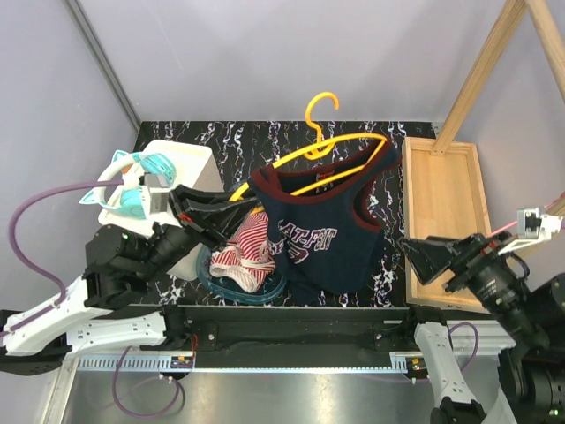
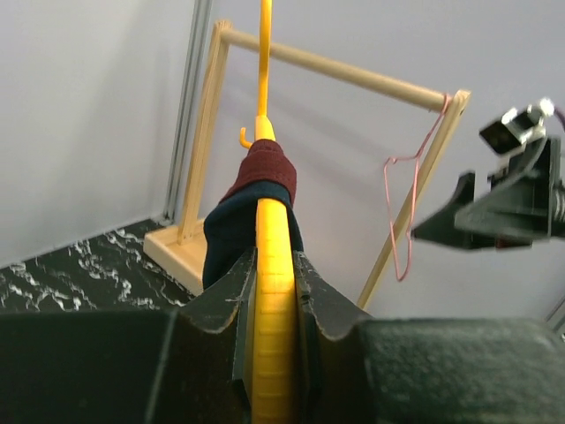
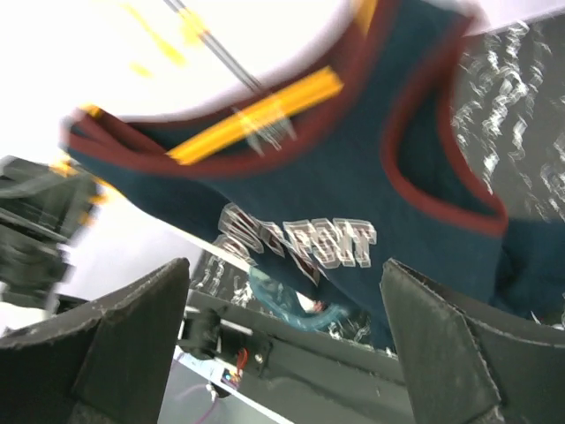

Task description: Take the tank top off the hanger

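Observation:
A navy tank top (image 1: 331, 231) with maroon trim and white lettering hangs on a yellow hanger (image 1: 328, 146) held above the table. My left gripper (image 1: 231, 210) is shut on the hanger's left end; in the left wrist view the yellow bar (image 2: 274, 300) sits clamped between the jaws (image 2: 274, 296), with the tank top's strap (image 2: 261, 190) draped over it further along. My right gripper (image 1: 417, 254) is open and empty, just right of the tank top's hem. In the right wrist view (image 3: 282, 336) the tank top (image 3: 353, 203) fills the space ahead of the spread fingers.
A teal basket (image 1: 221, 281) with red-and-white striped cloth (image 1: 252, 249) sits under the hanger's left side. A wooden rack base (image 1: 446, 212) with slanted posts (image 1: 481, 66) stands at the right. A white box (image 1: 181, 168) is at the left. A pink wire hanger (image 2: 402, 212) hangs on the rack.

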